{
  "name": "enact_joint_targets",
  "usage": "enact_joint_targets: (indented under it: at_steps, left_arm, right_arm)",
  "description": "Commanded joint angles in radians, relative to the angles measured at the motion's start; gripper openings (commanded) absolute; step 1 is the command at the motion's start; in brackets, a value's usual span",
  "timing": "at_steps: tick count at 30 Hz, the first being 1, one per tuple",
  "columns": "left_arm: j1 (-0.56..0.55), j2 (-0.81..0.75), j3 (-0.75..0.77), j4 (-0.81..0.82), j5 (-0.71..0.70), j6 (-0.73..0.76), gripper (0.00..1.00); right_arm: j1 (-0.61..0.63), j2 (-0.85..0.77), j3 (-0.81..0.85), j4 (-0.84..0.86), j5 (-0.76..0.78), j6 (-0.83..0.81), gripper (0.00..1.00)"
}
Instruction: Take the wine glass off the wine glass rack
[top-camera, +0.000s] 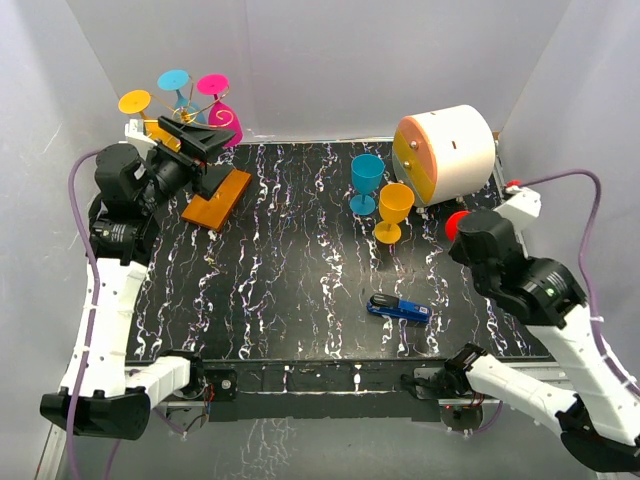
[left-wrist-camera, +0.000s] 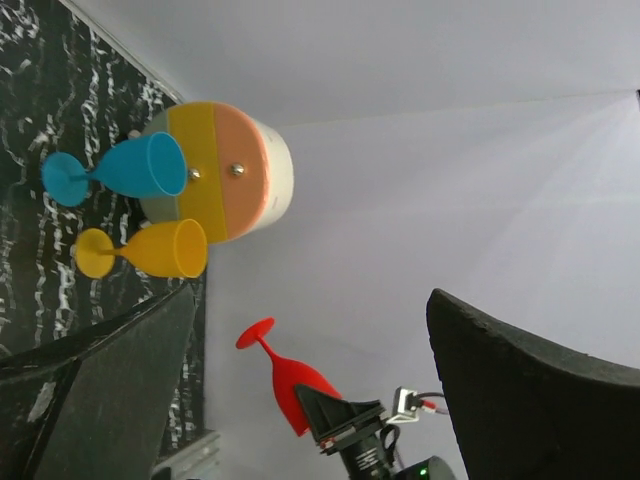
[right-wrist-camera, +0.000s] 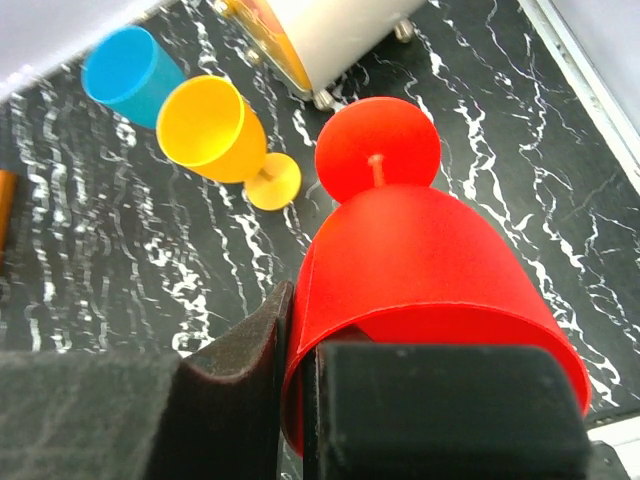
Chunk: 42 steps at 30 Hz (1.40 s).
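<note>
Clamping the red wine glass (right-wrist-camera: 420, 250) by its bowl wall, our right gripper (right-wrist-camera: 300, 345) holds it near the right edge of the table (top-camera: 300, 290). Our left gripper (top-camera: 197, 140) sits at the wine glass rack (top-camera: 220, 195) far left, fingers (left-wrist-camera: 520, 390) wide apart, gripping nothing.

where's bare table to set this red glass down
Widest bare patch: the middle of the table, between the orange rack base and the yellow glass. Also the near-left strip, left of the blue stapler. Crowded: back right, where blue glass, yellow glass and the white drum bunch together.
</note>
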<state>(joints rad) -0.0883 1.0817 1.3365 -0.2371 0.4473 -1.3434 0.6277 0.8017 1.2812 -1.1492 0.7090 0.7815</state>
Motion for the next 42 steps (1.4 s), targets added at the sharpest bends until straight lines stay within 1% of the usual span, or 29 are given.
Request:
enact_joint_targets:
  at_steps: [1, 6, 14, 19, 22, 25, 27, 30, 34, 42]
  left_arm:
    - [-0.002, -0.067, 0.033, -0.034, -0.041, 0.234, 0.99]
    - [-0.002, -0.132, -0.003, -0.035, -0.083, 0.332, 0.99]
    - [-0.002, -0.147, 0.001, -0.045, -0.063, 0.388, 0.99]
    - [-0.002, -0.145, 0.006, -0.047, -0.058, 0.411, 0.99]
    - [-0.003, -0.142, 0.004, -0.050, -0.054, 0.420, 0.99]
    - [-0.002, -0.131, 0.005, -0.045, -0.042, 0.423, 0.99]
    - [-0.002, -0.124, 0.009, -0.044, -0.031, 0.427, 0.99]
    - [-0.002, -0.117, 0.015, -0.052, -0.023, 0.437, 0.99]
    - [-0.002, -0.118, 0.013, -0.055, -0.021, 0.449, 0.99]
    - [-0.002, -0.119, 0.029, -0.079, -0.012, 0.477, 0.99]
  right_arm:
    - [-0.001, 0.076, -0.021, -0.018, 0.027, 0.029, 0.00]
    - [0.000, 0.127, -0.093, 0.065, -0.156, -0.043, 0.00]
    - [-0.015, 0.239, -0.164, 0.131, -0.246, -0.091, 0.00]
    - [-0.104, 0.335, -0.153, 0.190, -0.389, -0.203, 0.00]
    - [-0.172, 0.399, -0.121, 0.202, -0.436, -0.270, 0.00]
    - [-0.253, 0.461, -0.077, 0.213, -0.535, -0.316, 0.00]
    - [-0.287, 0.487, -0.059, 0.219, -0.554, -0.337, 0.00]
    - [-0.300, 0.510, -0.042, 0.241, -0.560, -0.360, 0.01]
    - [-0.309, 0.552, -0.018, 0.263, -0.547, -0.384, 0.06]
    - [-0.332, 0.635, 0.023, 0.256, -0.566, -0.415, 0.07]
